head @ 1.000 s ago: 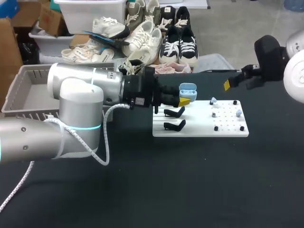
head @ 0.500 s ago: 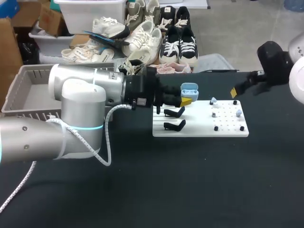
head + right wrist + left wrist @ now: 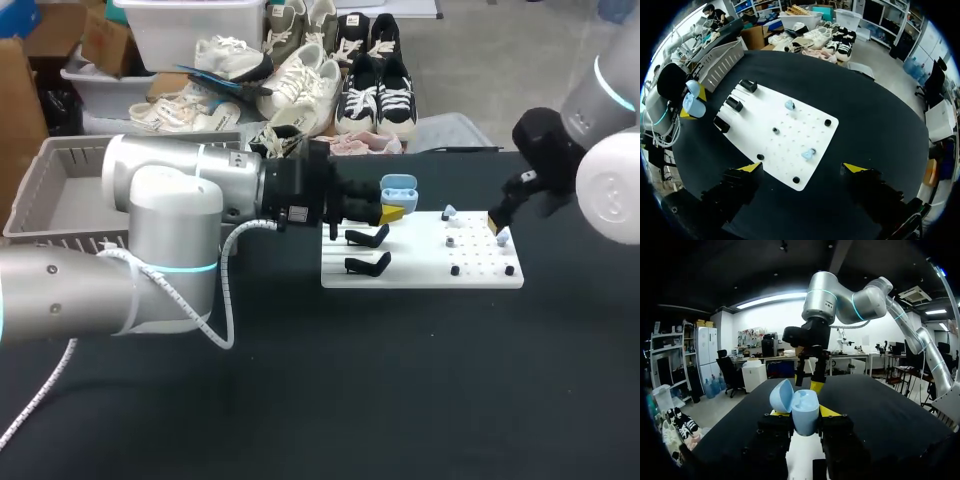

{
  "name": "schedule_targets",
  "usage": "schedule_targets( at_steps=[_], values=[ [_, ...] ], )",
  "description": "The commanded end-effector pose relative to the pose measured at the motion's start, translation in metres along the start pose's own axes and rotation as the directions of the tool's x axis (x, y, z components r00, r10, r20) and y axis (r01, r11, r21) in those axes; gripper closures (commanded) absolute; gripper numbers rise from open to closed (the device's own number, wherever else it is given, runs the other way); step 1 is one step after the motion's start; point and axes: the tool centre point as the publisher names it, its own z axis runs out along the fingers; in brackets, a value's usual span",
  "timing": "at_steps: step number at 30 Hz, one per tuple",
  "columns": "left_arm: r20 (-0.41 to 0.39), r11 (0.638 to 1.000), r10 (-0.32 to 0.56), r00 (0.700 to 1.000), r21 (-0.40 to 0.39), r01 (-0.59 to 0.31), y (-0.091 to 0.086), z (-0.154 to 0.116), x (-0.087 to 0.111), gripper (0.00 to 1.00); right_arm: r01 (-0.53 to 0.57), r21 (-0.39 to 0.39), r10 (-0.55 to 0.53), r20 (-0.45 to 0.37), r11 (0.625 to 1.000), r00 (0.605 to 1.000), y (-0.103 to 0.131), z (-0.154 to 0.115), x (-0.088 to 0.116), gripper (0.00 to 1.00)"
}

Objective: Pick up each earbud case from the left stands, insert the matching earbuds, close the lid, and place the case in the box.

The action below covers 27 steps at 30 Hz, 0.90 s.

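You are in a robot lab, a place where people try out machines. You can tell because two big robot arms, the left arm (image 3: pixel 160 215) and the right arm (image 3: pixel 605 165), reach over one wide black table (image 3: pixel 400 400). A thin white cable (image 3: pixel 215 305) loops along the left arm. On the table lies a white board (image 3: pixel 420 275) full of little holes. Small black pegs (image 3: pixel 455 270) and black stands (image 3: pixel 368 264) sit on it, set out like a test. A grey plastic basket (image 3: pixel 60 190) sits at the table's left end. The left gripper (image 3: pixel 388 208) has bright yellow tips and holds a small blue earbud case (image 3: pixel 397 185).
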Motion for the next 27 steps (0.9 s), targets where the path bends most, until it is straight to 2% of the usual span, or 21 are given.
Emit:
schedule_targets(
  at_steps=[1, 9, 17, 19, 22, 25, 27],
  values=[
    [0.002, 1.000, 0.001, 1.000, -0.006, -0.001, -0.002, 0.000, 0.001, 1.00, -0.013, 0.062, 0.014, -0.021, 0.998, 1.000, 0.000, 0.013, -0.003, 0.00],
    [0.002, 1.000, 0.001, 1.000, -0.006, -0.001, -0.002, 0.000, 0.001, 1.00, -0.011, 0.140, 0.022, -0.075, 0.990, 0.997, -0.004, 0.024, -0.001, 0.00],
    [0.002, 1.000, 0.001, 1.000, -0.006, -0.001, -0.002, 0.000, 0.001, 1.00, 0.001, 0.162, 0.015, -0.100, 0.987, 0.995, -0.004, 0.031, -0.003, 0.00],
    [0.002, 1.000, 0.001, 1.000, -0.006, -0.001, -0.002, 0.000, 0.001, 1.00, 0.002, 0.165, 0.015, -0.106, 0.986, 0.994, -0.003, 0.033, -0.003, 0.22],
    [0.002, 1.000, 0.001, 1.000, -0.006, -0.001, -0.002, 0.000, 0.001, 1.00, 0.004, 0.175, 0.018, -0.124, 0.985, 0.992, -0.002, 0.037, -0.003, 0.25],
    [0.002, 1.000, 0.001, 1.000, -0.006, -0.001, -0.002, 0.000, 0.001, 1.00, 0.005, 0.182, 0.020, -0.137, 0.983, 0.990, -0.001, 0.038, -0.003, 0.36],
    [0.002, 1.000, 0.001, 1.000, -0.006, -0.001, -0.002, 0.000, 0.001, 1.00, 0.008, 0.189, 0.021, -0.150, 0.982, 0.988, -0.001, 0.039, -0.004, 0.36]
  ],
)
